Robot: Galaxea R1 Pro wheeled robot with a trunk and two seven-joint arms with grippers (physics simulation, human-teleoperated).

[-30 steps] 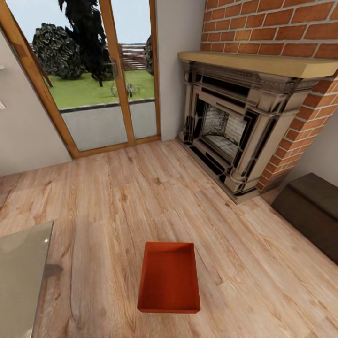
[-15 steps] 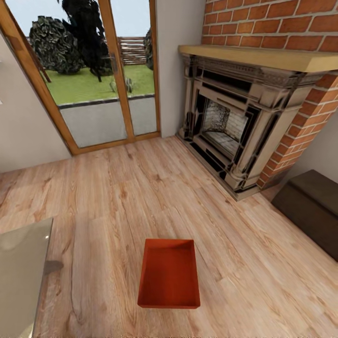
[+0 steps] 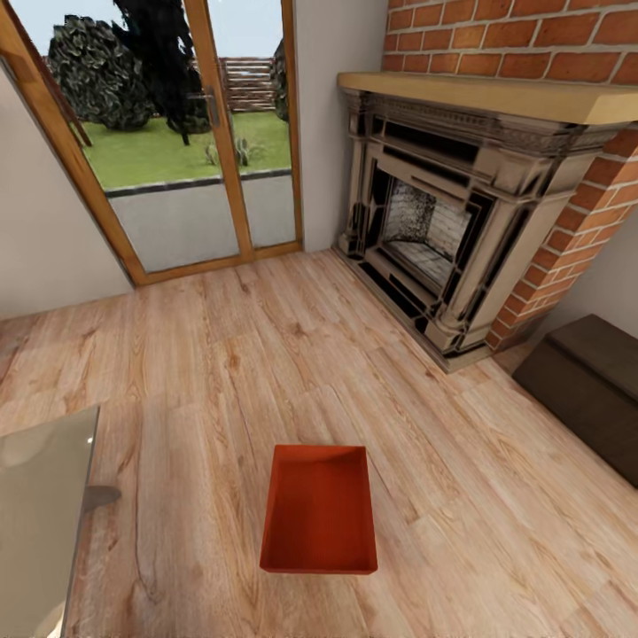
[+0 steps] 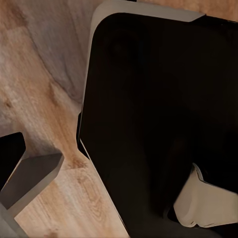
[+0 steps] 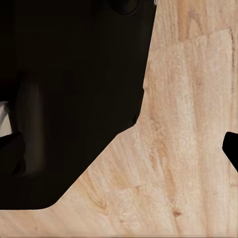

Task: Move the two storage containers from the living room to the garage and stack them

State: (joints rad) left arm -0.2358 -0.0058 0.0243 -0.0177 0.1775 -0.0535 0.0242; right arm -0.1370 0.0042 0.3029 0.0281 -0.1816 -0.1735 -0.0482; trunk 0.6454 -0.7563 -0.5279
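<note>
Orange-red storage container (image 3: 319,512) sitting open side up on the light wood plank floor (image 3: 221,372), near and centre. Brick fireplace (image 3: 461,204) far right, glass doors (image 3: 168,133) far left, glass worktop (image 3: 40,514) near left. Can't tell either hand's state.

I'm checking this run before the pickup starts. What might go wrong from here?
1. One orange-red open-topped rectangular bin sits on the light wood plank floor; the task needs two, so the other must be searched for.
2. A glass-topped table edge stands close on the robot's left; turning toward the bin may clip it.
3. The bin's walls look plain and smooth, with no handles visible; a claw grip on a wall might slip.
</note>
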